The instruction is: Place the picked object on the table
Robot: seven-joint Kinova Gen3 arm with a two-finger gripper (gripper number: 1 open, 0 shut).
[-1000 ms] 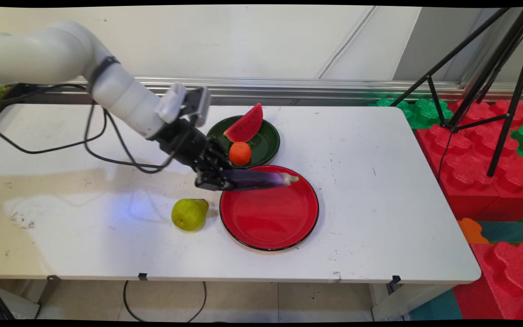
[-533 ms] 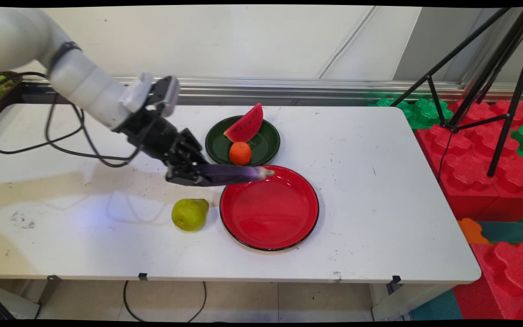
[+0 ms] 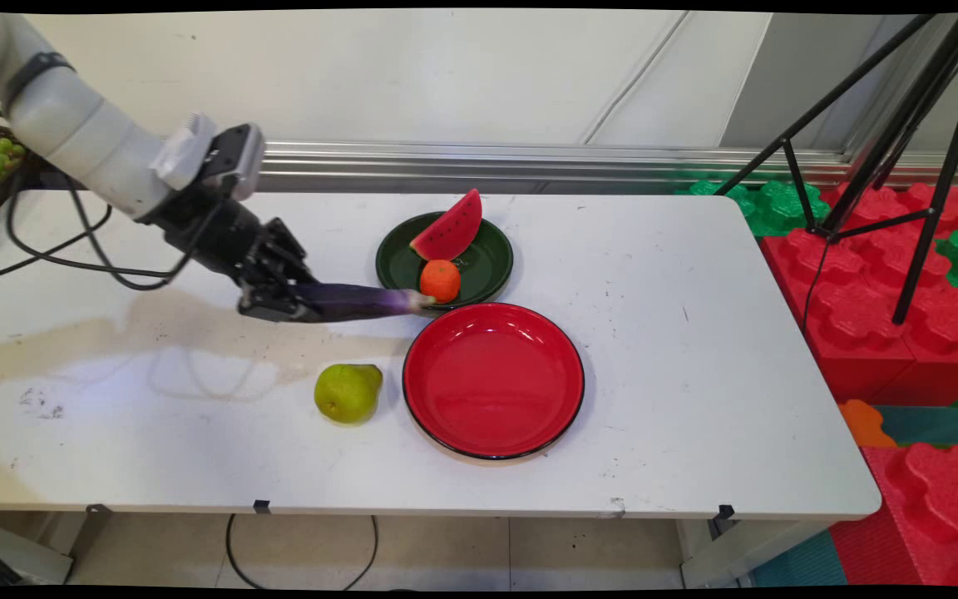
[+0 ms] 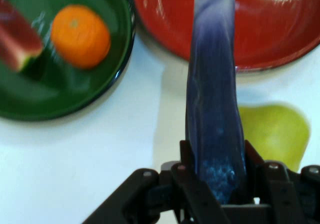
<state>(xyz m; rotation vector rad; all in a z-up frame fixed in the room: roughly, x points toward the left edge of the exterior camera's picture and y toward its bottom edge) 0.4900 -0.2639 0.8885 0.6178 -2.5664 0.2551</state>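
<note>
Here the black two-finger gripper (image 3: 279,306) clamps a long purple eggplant (image 3: 362,300) aloft, apparently clear of the empty glossy red plate (image 3: 493,380) and the white table (image 3: 695,349).

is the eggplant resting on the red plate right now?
No. The tool holds the eggplant in the air left of the red plate, its tip near the orange on the green plate.
</note>
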